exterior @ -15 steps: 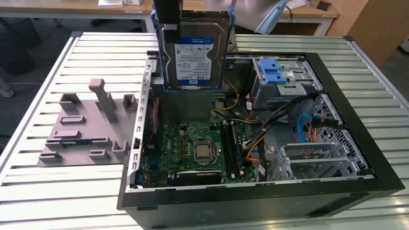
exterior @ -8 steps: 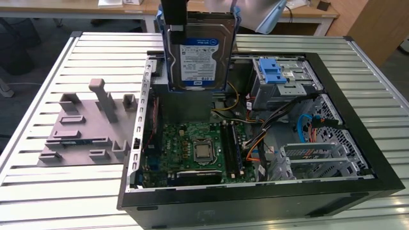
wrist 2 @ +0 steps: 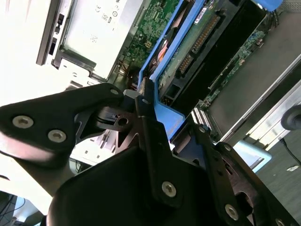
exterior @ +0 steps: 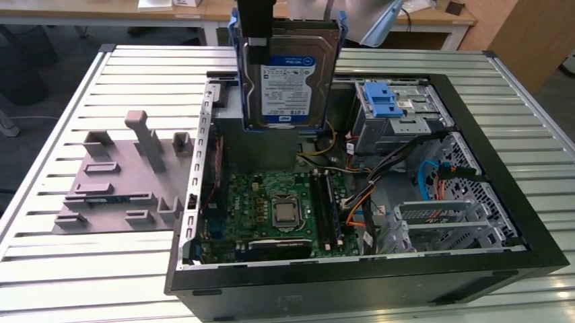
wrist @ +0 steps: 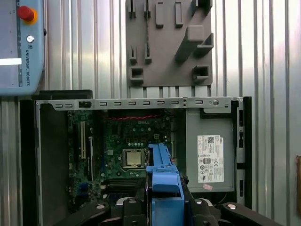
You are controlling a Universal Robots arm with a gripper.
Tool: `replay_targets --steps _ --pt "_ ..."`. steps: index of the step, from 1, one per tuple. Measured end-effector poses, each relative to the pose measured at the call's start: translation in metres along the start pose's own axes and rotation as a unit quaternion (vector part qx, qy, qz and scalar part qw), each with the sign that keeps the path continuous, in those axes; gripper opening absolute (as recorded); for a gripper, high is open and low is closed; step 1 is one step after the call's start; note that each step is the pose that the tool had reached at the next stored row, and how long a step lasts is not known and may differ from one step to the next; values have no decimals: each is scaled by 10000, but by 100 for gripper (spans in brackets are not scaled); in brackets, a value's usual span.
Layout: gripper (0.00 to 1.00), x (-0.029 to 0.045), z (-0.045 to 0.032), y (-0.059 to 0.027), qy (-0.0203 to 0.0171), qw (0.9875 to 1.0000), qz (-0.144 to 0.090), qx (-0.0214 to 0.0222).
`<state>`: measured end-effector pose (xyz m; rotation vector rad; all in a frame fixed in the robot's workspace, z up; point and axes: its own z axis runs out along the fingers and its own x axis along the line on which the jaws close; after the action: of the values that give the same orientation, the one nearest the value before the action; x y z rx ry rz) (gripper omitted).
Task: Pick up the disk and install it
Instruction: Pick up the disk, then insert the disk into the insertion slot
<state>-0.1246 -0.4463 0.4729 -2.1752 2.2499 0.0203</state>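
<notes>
Item: open desktop computer on bench, listed from nearest to farthest.

1. Table (exterior: pixel 90 269): ribbed aluminium slats, matt silver.
2. Computer case (exterior: pixel 359 282): black sheet-metal box, lying on its side with the panel off.
3. Motherboard (exterior: pixel 260 202): flat green board on the case floor. It carries a square metal-capped processor (exterior: pixel 287 213), with bundled orange, yellow and blue cables beside it.
4. Lower cage (exterior: pixel 440 222): perforated silver steel, at the exterior view's right.
5. Upper cage (exterior: pixel 395 114): folded silver steel with a blue plastic latch on top, at the far corner of the case.
6. Power supply (wrist: pixel 209 141): plain grey box with a white sticker, in the first wrist view.
7. The disk (exterior: pixel 287 81): flat silver rectangle with a white-and-blue label, edged by a blue plastic bracket (wrist: pixel 163 174). It is held upright in the air over the far part of the case, above the motherboard.
8. Gripper (wrist 2: pixel 164 117): black bolted linkages, fingers (wrist 2: pixel 146 117) clamped narrow on the bracket.
9. Fixture plate (exterior: pixel 117 182): moulded grey slab with raised blocks and posts, beside the case at the exterior view's left.
10. Control pendant (wrist: pixel 21 47): pale grey-blue, with a round red button.
11. Desk (exterior: pixel 215 10): wood top, beyond the table.
</notes>
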Motion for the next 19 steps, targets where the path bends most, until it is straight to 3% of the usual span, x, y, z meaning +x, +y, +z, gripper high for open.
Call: replay_targets --steps 19 --pt "37 64 6 -145 3 10000 5 0"
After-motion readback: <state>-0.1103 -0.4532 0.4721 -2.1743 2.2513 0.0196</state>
